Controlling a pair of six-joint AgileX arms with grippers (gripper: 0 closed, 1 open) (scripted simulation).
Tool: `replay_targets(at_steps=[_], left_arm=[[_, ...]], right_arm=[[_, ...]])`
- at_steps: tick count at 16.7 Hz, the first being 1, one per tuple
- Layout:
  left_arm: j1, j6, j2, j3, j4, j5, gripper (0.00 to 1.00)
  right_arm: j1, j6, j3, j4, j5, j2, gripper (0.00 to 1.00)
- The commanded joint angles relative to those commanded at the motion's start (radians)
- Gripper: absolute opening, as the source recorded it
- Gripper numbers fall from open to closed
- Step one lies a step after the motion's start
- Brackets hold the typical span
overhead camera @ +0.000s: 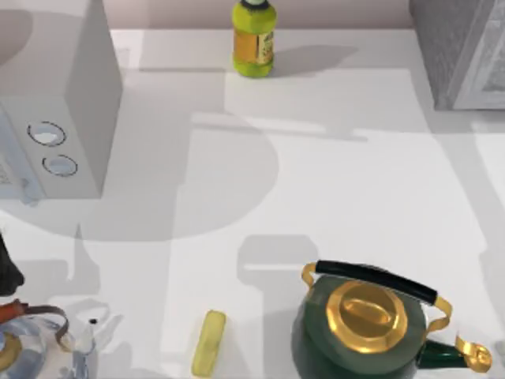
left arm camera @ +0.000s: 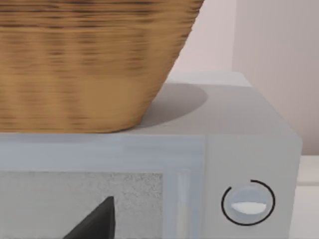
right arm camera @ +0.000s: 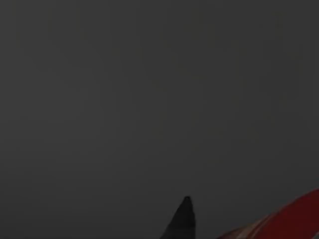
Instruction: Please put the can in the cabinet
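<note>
Step in hand: can't pin it down. Where the can is, I can't tell; the right wrist view is dark, so no read on the right gripper's grip either.

The cabinet [overhead camera: 456, 49] sits at the far right corner of the table [overhead camera: 355, 181]. The next move probably calls for a clear path to it, keeping high over the green kettle [overhead camera: 359, 335] at near right.

The left gripper [left arm camera: 94, 224] is parked at near left, facing the grey box w/ dials [overhead camera: 75, 95], which has a wicker basket [left arm camera: 89, 64] on top; can't tell its grip.

Surface: white and matte. Yellow-green bottle [overhead camera: 253, 39] at far centre, yellow bar [overhead camera: 209, 342] near centre, glass pot [overhead camera: 39, 347] near left. Pale wall behind.
</note>
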Motion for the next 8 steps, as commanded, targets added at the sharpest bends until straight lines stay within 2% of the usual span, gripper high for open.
replay_targets(at_steps=[4, 8], left_arm=[[0.0, 0.0, 0.0, 0.0, 0.0, 0.0, 1.0], [0.0, 0.0, 0.0, 0.0, 0.0, 0.0, 1.0]], right_arm=[[-0.019, -0.003, 0.295, -0.056, -0.018, 0.203, 0.0], [-0.041, -0.003, 0.434, -0.11, -0.035, 0.325, 0.0]])
